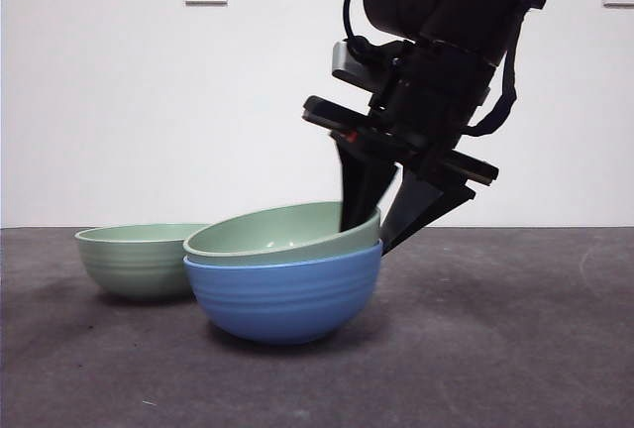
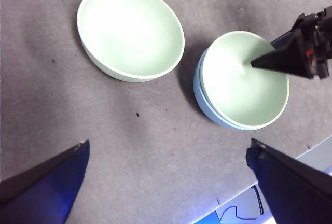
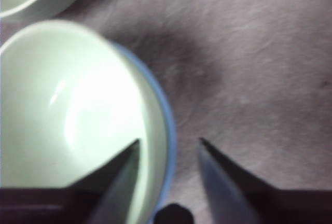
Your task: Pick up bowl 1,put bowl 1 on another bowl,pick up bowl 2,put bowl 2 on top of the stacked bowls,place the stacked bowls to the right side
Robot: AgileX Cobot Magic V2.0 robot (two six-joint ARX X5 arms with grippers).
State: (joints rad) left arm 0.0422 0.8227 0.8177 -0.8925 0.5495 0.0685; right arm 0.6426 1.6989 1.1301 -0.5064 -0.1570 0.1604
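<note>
Bowl 1 seated in the blue bowl

Right hand [image 1: 381, 235] straddles the rim of bowl 1 [image 1: 282, 234], open, likely releasing; it rests tilted in the blue bowl [image 1: 285, 299]. Left hand [image 2: 166, 175] waits open, empty.

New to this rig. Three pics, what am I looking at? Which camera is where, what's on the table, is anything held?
It is a two-armed table robot; each arm ends in a gripper with two black fingers.

The front view looks level across the dark table. The other two come from cameras on the left and right wrists.

On the table: a large round blue ribbed bowl with a round green ribbed bowl resting tilted inside it, and a second round green ribbed bowl standing alone beside them.

The right gripper is open and straddles the rim of the nested pair, one finger inside the green bowl, one outside the blue, not clamped. The left gripper hangs open above the table, holding nothing.
</note>
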